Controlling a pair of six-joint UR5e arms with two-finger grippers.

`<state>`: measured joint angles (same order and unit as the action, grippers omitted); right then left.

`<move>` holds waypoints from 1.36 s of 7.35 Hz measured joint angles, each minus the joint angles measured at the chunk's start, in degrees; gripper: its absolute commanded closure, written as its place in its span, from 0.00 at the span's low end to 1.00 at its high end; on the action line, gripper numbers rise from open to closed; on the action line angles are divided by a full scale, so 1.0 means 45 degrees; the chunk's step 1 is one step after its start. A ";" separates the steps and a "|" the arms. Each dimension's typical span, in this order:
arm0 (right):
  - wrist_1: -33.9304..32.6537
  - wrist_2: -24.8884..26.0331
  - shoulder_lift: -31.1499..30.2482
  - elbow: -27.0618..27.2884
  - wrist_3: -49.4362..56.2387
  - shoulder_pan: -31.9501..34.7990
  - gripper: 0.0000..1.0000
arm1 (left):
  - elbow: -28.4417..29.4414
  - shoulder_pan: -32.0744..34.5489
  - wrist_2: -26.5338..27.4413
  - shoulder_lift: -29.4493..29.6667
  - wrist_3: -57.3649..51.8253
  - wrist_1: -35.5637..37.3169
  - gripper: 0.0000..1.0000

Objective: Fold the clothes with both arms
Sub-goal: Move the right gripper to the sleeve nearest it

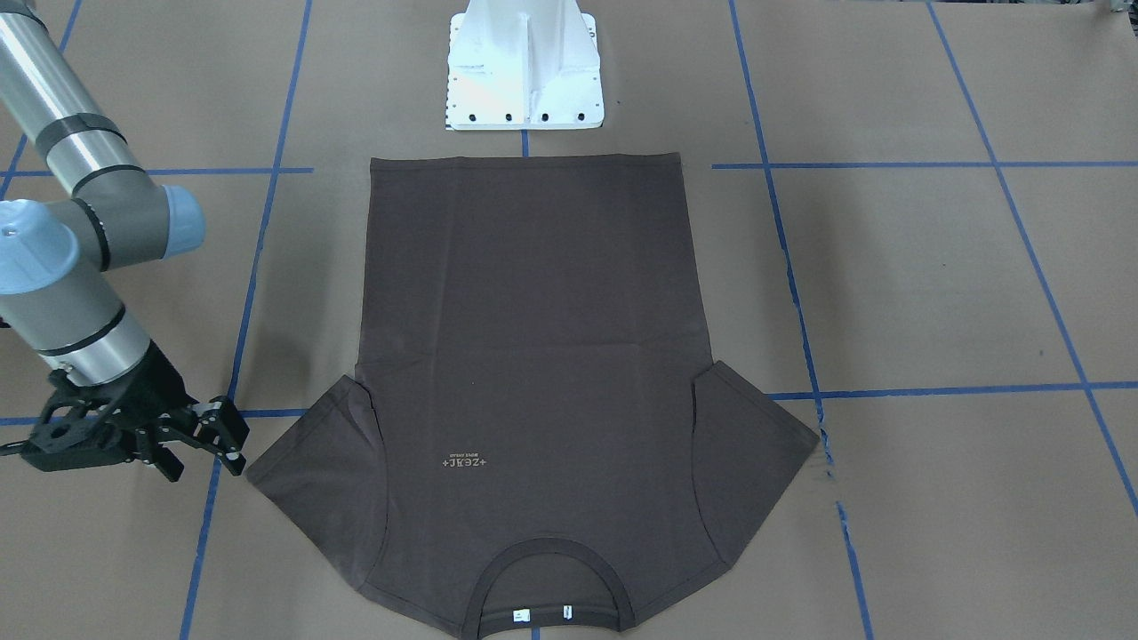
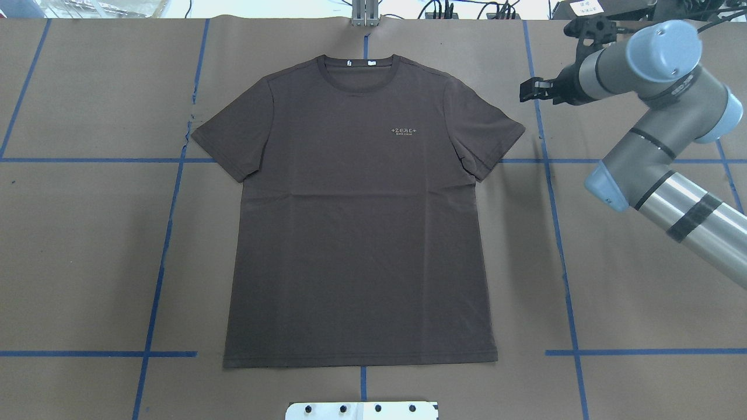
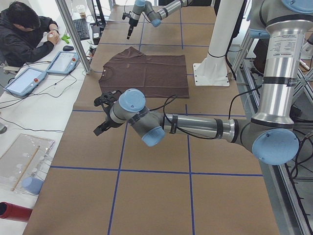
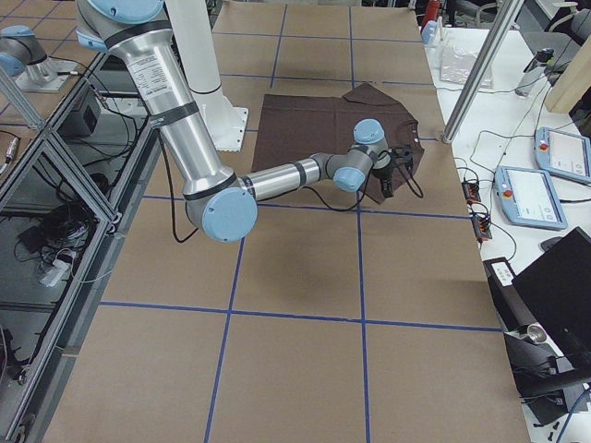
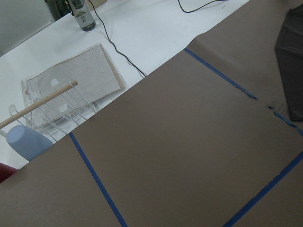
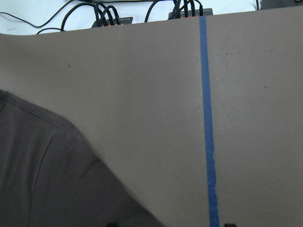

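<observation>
Now, first the right claw (image 2: 527, 91): spread wide open, holding nothing, hanging over the brown paper table (image 2: 613, 280). Just beside the sleeve tip (image 2: 502, 131) of the dark brown T-shirt (image 2: 356, 233), not touching it. Then the left claw (image 3: 101, 117): seen only from the side, so cannot tell if open or closed. Well apart from the cloth, out past the other sleeve. Lying flat and smooth in the middle of the table, front up, with the collar (image 2: 357, 70) far from the white base (image 2: 362, 410) and the bottom edge close to it. Long way pointing straight out from the robot. Probably best to begin with the right arm (image 2: 656, 149), being nearer: only a short reach sideways to the sleeve.
</observation>
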<state>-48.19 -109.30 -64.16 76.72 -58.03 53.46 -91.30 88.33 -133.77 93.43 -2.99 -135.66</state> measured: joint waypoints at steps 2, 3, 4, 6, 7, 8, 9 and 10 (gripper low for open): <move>0.0129 0.0529 0.0253 -0.0567 -0.0065 -0.0405 0.32 | 0.0006 -0.0010 0.0000 0.0000 0.0000 -0.0009 0.00; 0.0149 0.0677 0.0434 -0.0796 -0.0071 -0.0525 0.33 | 0.0011 -0.0006 0.0000 0.0000 0.0000 -0.0010 0.00; 0.0157 0.0806 0.0544 -0.0960 -0.0073 -0.0651 0.34 | 0.0013 -0.0003 0.0000 0.0000 0.0000 -0.0010 0.00; 0.0170 0.1052 0.0628 -0.1245 -0.0073 -0.0883 0.36 | 0.0027 -0.0001 0.0004 -0.0008 0.0000 -0.0010 0.00; 0.0196 0.1147 0.0644 -0.1352 -0.0074 -0.0970 0.37 | 0.0030 -0.0001 0.0012 -0.0006 0.0000 -0.0010 0.00; 0.0221 0.1224 0.0655 -0.1431 -0.0074 -0.1039 0.37 | 0.0039 -0.0001 0.0016 -0.0004 0.0000 -0.0010 0.00; 0.0232 0.1260 0.0660 -0.1473 -0.0074 -0.1079 0.37 | 0.0046 0.0000 0.0019 -0.0001 0.0000 -0.0010 0.00; 0.0237 0.1273 0.0663 -0.1512 -0.0073 -0.1107 0.37 | 0.0049 -0.0001 0.0019 -0.0001 0.0000 -0.0011 0.00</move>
<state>-47.12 -103.57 -61.18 69.92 -58.36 48.47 -91.07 88.33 -133.68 93.43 -2.99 -135.71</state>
